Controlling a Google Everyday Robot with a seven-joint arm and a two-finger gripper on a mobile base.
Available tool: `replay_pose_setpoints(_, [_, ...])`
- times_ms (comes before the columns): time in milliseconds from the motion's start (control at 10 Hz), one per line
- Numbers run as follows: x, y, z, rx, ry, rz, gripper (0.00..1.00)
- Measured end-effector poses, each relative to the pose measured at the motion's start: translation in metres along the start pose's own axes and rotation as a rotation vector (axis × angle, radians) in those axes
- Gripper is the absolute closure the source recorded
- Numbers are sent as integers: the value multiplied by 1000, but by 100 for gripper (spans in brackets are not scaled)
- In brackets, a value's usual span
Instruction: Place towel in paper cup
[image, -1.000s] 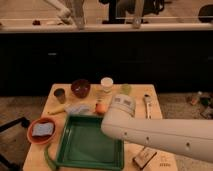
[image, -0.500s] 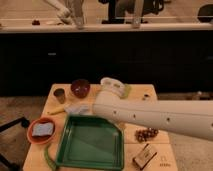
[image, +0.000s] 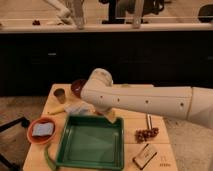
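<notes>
A small brown paper cup (image: 59, 93) stands at the back left of the wooden table (image: 131, 120). A pale crumpled towel (image: 78, 107) lies on the table in front of it, just behind the green tray (image: 92, 144). My white arm (image: 145, 101) reaches in from the right across the middle of the table. My gripper (image: 108, 115) is mostly hidden under the arm's end, above the tray's back edge and to the right of the towel.
A dark red bowl (image: 76, 87) sits behind the towel. An orange bowl holding a blue sponge (image: 41, 130) is at the front left. A yellow item (image: 56, 111) lies left of the towel. Grapes (image: 146, 134), a utensil (image: 148, 121) and a snack box (image: 144, 155) lie on the right.
My arm has swung further left and back over the table. It now covers the items at the back middle. The objects on the table have not moved.
</notes>
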Motion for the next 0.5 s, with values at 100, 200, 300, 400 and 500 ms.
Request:
replay_pose_setpoints(100, [-5, -8, 1, -3, -6, -12, 20])
replay_pose_setpoints(200, [-9, -15, 3, -7, -11, -25, 20])
replay_pose_setpoints(300, [-12, -21, 3, -14, -13, -36, 20])
replay_pose_setpoints(400, [-19, -31, 3, -9, -19, -50, 20])
replay_pose_setpoints(500, [-23, -39, 2, -8, -23, -61, 20])
